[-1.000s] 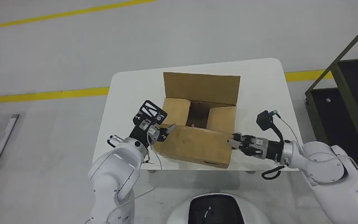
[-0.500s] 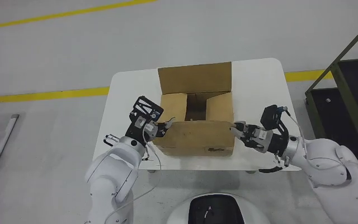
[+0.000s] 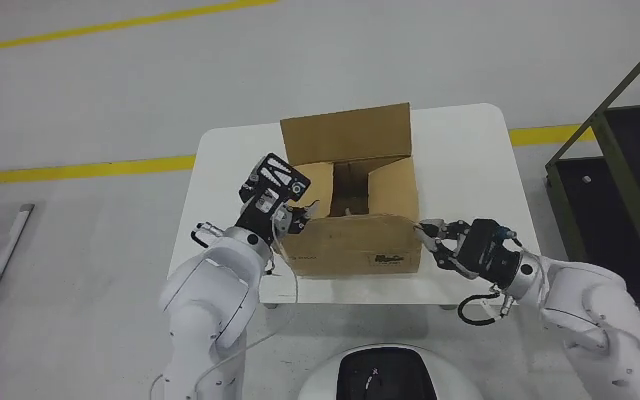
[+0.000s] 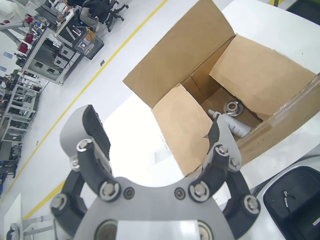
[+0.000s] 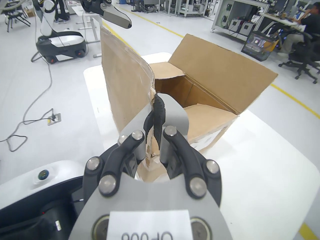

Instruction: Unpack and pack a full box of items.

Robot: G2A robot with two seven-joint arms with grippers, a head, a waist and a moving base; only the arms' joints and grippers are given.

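Though open, left hand at box

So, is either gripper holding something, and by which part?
The right gripper is shut on the front flap, at its torn end. The left gripper is open and holds nothing.

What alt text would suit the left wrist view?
The open left claw hovers at a corner of an open cardboard box on a white table; inside lie a white bottle and a metal flange.
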